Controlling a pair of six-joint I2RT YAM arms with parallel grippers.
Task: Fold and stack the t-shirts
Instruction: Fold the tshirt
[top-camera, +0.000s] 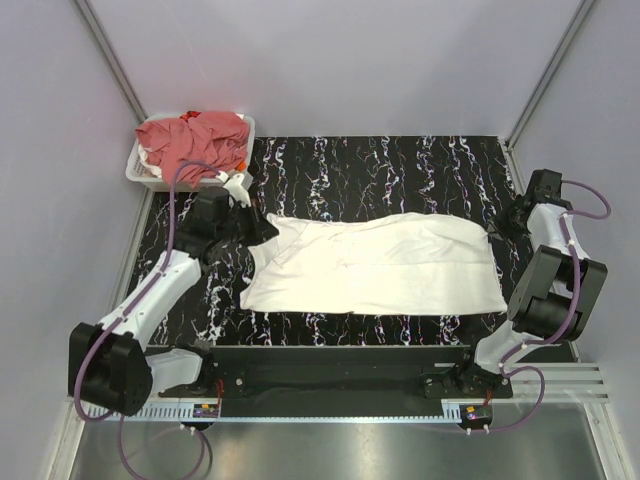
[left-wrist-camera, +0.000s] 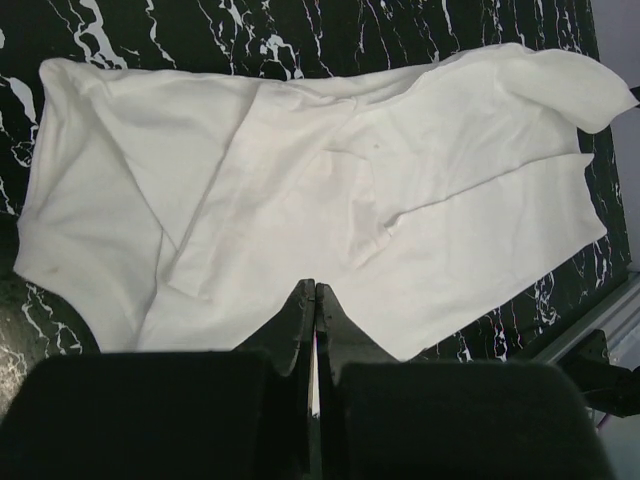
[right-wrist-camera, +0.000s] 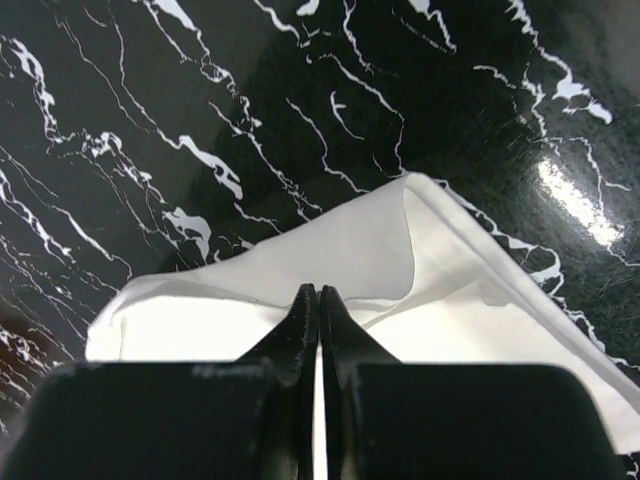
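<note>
The white t-shirt lies flat on the counter, long axis running left to right between the arms, the left tool over its left end, the right tool at its right corner, both closed tight, only the right one pinching cloth.

Robot lab test cell, plain grey walls, metal frame posts, black marbled table

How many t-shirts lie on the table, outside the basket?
1: the white t-shirt spread across the table. Salmon-red shirts sit heaped in the basket; more may be hidden there.
</note>
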